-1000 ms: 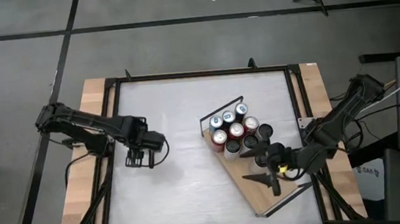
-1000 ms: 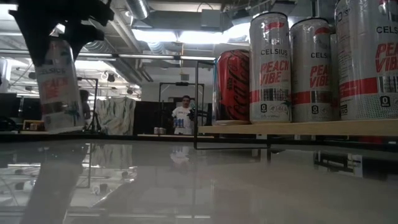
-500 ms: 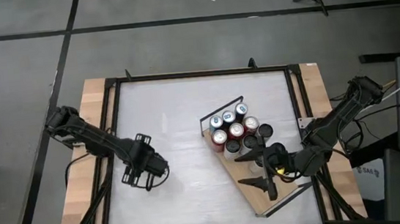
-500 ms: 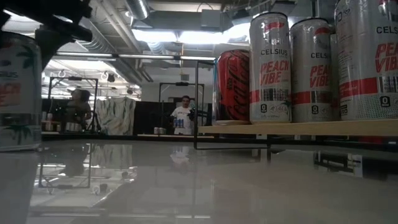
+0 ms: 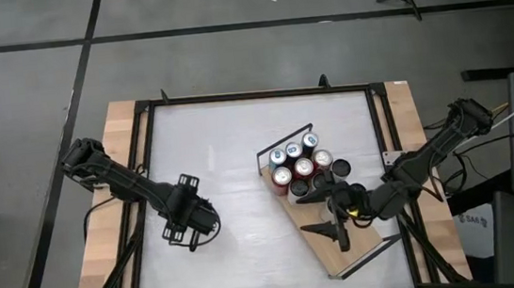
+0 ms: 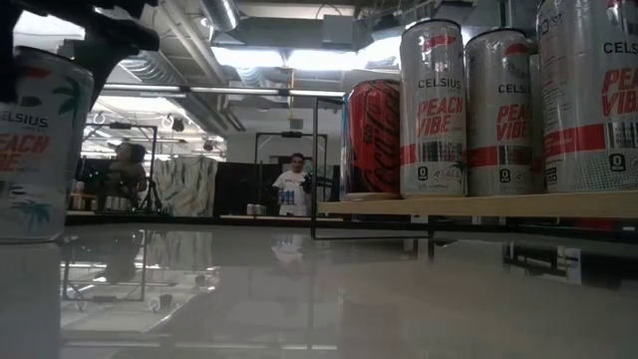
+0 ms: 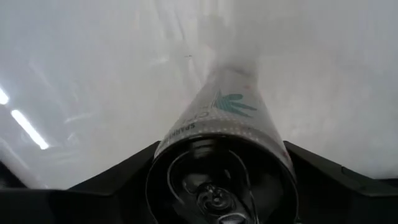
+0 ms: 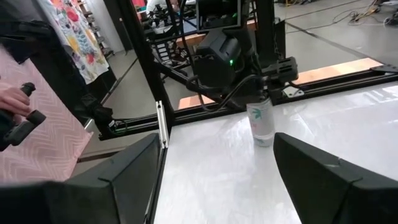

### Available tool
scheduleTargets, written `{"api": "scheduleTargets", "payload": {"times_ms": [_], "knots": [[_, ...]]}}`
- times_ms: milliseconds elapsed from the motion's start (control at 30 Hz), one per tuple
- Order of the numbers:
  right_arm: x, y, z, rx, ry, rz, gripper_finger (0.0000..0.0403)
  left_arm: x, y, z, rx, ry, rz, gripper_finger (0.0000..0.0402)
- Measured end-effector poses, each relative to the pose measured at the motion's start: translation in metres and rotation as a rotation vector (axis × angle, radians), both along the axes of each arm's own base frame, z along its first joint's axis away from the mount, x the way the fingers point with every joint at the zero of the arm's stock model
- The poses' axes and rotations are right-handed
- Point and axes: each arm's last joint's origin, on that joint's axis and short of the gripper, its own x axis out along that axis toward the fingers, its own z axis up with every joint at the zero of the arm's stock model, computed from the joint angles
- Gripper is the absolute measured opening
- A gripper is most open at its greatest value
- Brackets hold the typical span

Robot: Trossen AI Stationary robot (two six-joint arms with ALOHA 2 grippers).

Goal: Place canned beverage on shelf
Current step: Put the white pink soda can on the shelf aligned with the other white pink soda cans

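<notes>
Canned beverage (image 6: 35, 145), a white can with a palm print, stands upright on the white table (image 5: 229, 147) toward its left side, well apart from the shelf (image 5: 328, 241), which lies angled on the right half with a cluster of cans (image 5: 302, 168) packed at its far end.

The left gripper (image 5: 192, 228) sits over the can from above, its dark fingers (image 7: 118, 177) flanking the can's top in the left wrist view. Whether they press on the can or stand just clear of it cannot be told. If they are loose, a lift could leave the can behind or tip it; on the glossy table it could then roll away.

A further risk comes from the long carry across to the shelf: a weak hold on a smooth wall could let the can slip.

The right gripper (image 5: 340, 219) hovers over the bare middle of the shelf, fingers spread wide and empty. It could block the free space or knock the cans already standing.
</notes>
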Motion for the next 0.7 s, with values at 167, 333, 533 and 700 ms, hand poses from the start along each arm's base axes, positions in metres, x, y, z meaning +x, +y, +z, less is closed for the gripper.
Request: {"api": "scheduleTargets", "payload": {"times_ms": [167, 333, 533, 700], "knots": [[0.0002, -0.0001, 0.0000, 0.002, 0.001, 0.009, 0.0305, 0.0004, 0.0001, 0.0001, 0.008, -0.014, 0.029, 0.0297], [0.0000, 0.0003, -0.0001, 0.001, 0.002, 0.011, 0.0305, 0.0002, 0.0001, 0.0005, 0.008, -0.014, 0.029, 0.0298], [0.0000, 0.0003, -0.0001, 0.001, 0.002, 0.011, 0.0305, 0.0002, 0.0002, 0.0008, 0.007, -0.013, 0.029, 0.0299], [0.0000, 0.0003, -0.0001, 0.001, 0.001, 0.011, 0.0305, 0.0001, 0.0001, 0.0009, 0.003, -0.011, 0.031, 0.0316]]}}
